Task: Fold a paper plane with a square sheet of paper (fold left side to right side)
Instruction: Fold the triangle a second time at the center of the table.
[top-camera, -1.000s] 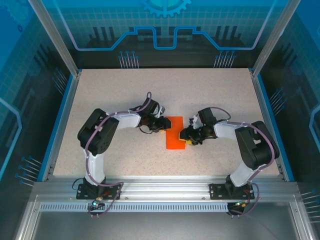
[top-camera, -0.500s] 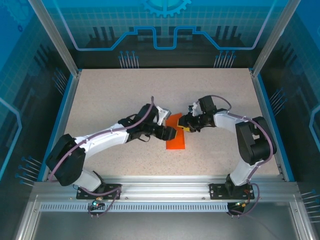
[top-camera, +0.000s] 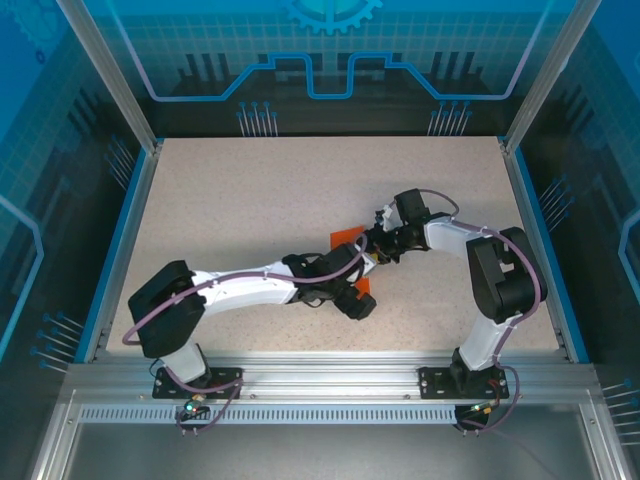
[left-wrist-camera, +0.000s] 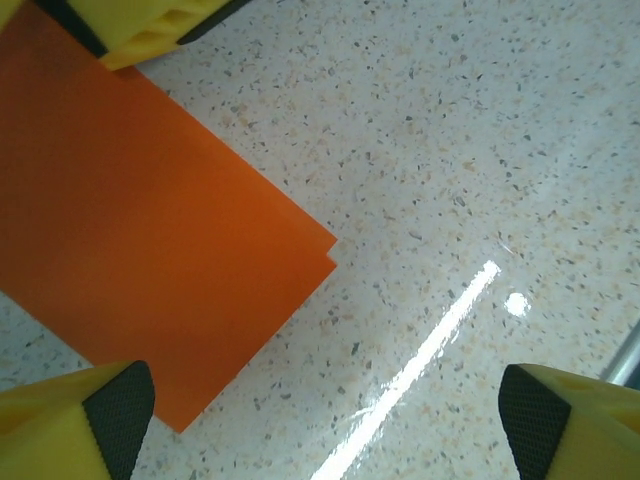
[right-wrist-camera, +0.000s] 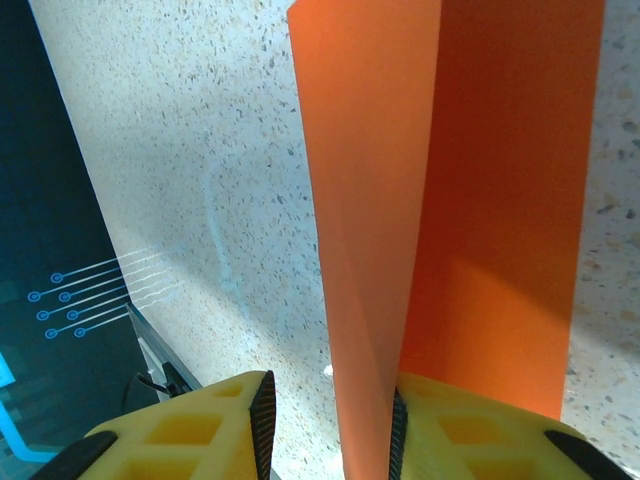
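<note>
Two robot arms meet near the middle of the speckled table (top-camera: 230, 200) in the top view. The orange paper (top-camera: 347, 238) lies there, partly hidden under the left arm. The left claw (top-camera: 358, 303) hangs over the near end of the orange paper, and the right claw (top-camera: 378, 247) is at its right edge. From the left wrist, the orange paper (left-wrist-camera: 150, 250) lies flat, folded in two layers whose corners do not quite match. The left claw (left-wrist-camera: 322, 405) is wide open and holds nothing. From the right wrist, one layer of the orange paper (right-wrist-camera: 500, 200) lies flat and the other stands up between the fingers. The right claw (right-wrist-camera: 330, 435) is open just a little. The raised layer leans on one yellow finger (right-wrist-camera: 460, 430), and a bit of table shows before the other finger (right-wrist-camera: 200, 430).
</note>
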